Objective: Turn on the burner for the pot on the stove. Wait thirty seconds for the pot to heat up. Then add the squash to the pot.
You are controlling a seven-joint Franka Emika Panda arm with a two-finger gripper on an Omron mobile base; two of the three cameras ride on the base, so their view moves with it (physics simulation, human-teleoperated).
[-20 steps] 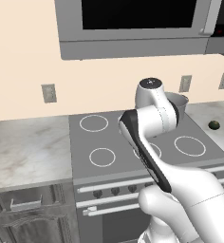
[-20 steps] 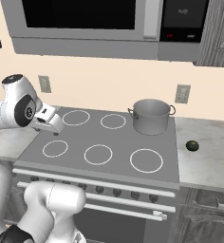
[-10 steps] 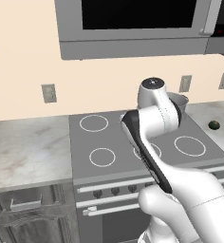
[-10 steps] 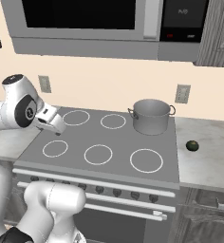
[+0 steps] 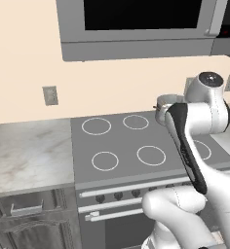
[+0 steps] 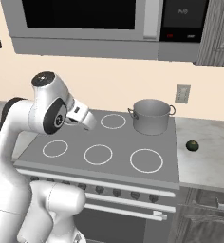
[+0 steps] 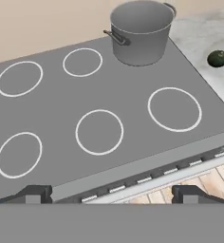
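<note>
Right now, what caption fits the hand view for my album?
Plain grey metal pot on the dark flat-top stove's back burner ring, small dark green squash waiting on the counter beside it.

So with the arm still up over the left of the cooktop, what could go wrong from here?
1. The dark front knobs sit in a close row, so the gripper, hanging above the dark grey flat-top stove, might turn the wrong one and leave the grey metal pot on the back right ring cold.
2. The small dark green squash is roundish and lies loose on the counter; a poor pinch could roll it away.
</note>
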